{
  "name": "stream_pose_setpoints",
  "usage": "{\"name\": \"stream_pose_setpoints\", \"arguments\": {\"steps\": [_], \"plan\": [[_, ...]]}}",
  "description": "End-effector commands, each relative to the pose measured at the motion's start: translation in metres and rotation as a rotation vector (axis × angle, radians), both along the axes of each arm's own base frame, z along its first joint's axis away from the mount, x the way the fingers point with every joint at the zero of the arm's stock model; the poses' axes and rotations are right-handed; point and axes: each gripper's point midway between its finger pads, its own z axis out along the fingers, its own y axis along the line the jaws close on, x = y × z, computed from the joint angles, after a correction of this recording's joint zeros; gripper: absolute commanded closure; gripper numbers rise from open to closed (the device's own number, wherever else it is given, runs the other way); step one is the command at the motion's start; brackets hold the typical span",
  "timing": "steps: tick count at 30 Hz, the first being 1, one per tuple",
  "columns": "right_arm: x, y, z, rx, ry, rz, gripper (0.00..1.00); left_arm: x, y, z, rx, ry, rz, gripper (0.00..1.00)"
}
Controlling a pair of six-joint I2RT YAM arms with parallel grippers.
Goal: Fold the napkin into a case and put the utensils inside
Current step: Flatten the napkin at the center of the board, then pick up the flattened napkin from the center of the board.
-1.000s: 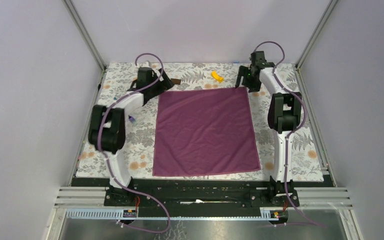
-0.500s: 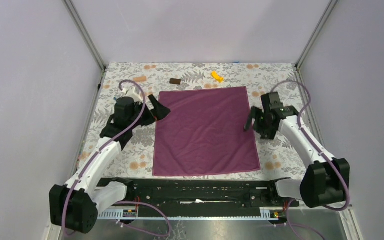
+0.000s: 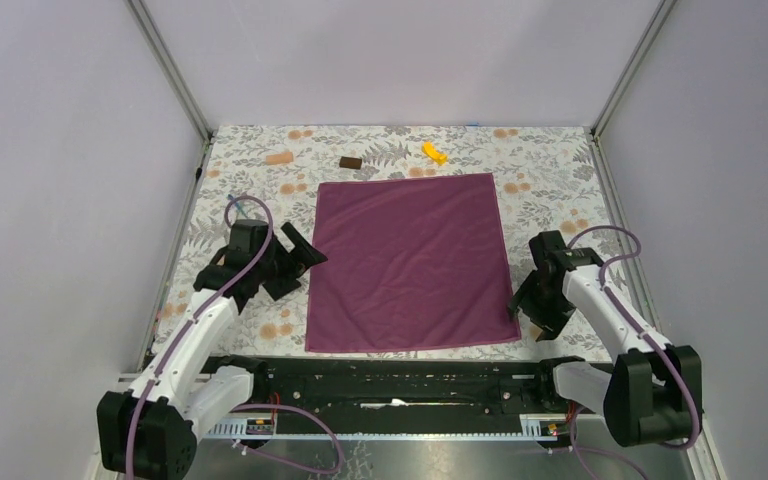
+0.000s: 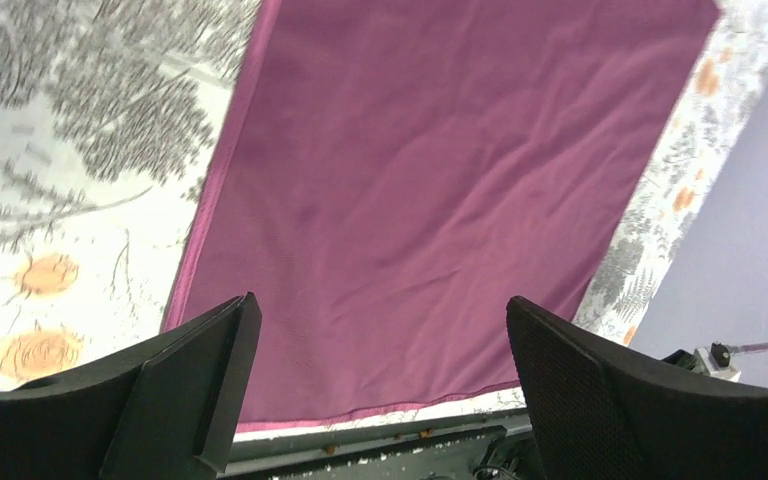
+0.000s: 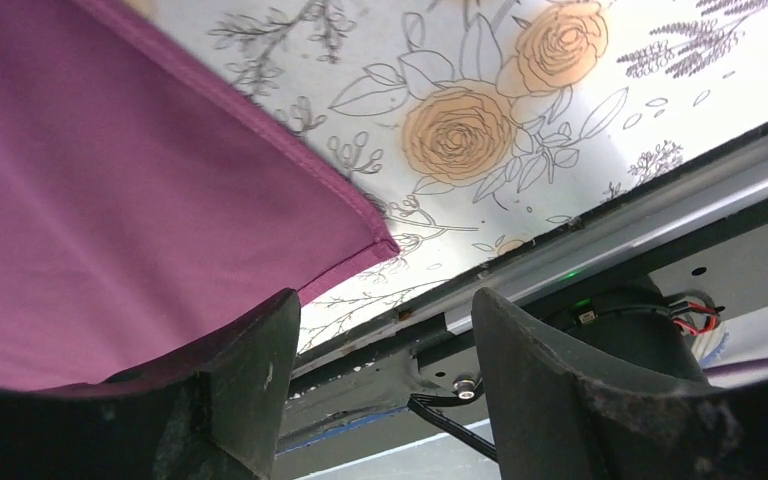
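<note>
The plum napkin (image 3: 410,262) lies flat and unfolded in the middle of the floral table covering. My left gripper (image 3: 300,268) is open and empty, just off the napkin's left edge. In the left wrist view the napkin (image 4: 440,180) fills the space beyond my open gripper (image 4: 380,385). My right gripper (image 3: 524,306) is open and empty at the napkin's near right corner. In the right wrist view that corner of the napkin (image 5: 110,200) lies just ahead of my open gripper (image 5: 385,385). A utensil's blue handle shows left of the napkin, partly hidden by my left arm.
A small yellow piece (image 3: 434,152), a small brown block (image 3: 351,162) and a small peach piece (image 3: 280,158) lie beyond the napkin's far edge. The black rail (image 3: 400,375) runs along the table's near edge, close behind both grippers.
Both arms have swung from the napkin's far corners toward the near edge. The left gripper has moved down the left edge, the right to the near right corner. The napkin has not moved.
</note>
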Motion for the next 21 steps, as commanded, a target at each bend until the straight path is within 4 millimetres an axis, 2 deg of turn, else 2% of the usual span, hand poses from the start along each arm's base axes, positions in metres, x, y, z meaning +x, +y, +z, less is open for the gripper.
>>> {"name": "stream_pose_setpoints", "arguments": {"steps": [1, 9, 14, 18, 21], "plan": [[-0.004, 0.003, -0.011, 0.005, 0.050, -0.082, 0.31, -0.020, 0.000, -0.024, -0.039, 0.163, 0.057, 0.01], [-0.001, 0.012, -0.030, 0.046, 0.065, -0.158, 0.41, -0.026, 0.008, -0.021, -0.017, 0.151, 0.117, 0.01], [0.000, 0.008, -0.041, 0.014, 0.070, -0.178, 0.44, -0.031, 0.005, -0.017, -0.032, 0.150, 0.131, 0.01], [-0.002, 0.009, -0.048, 0.018, 0.080, -0.205, 0.45, -0.040, 0.008, -0.016, 0.006, 0.168, 0.175, 0.01], [-0.005, 0.008, -0.055, 0.011, 0.081, -0.225, 0.50, -0.051, 0.007, -0.017, 0.038, 0.216, 0.190, 0.01]]}}
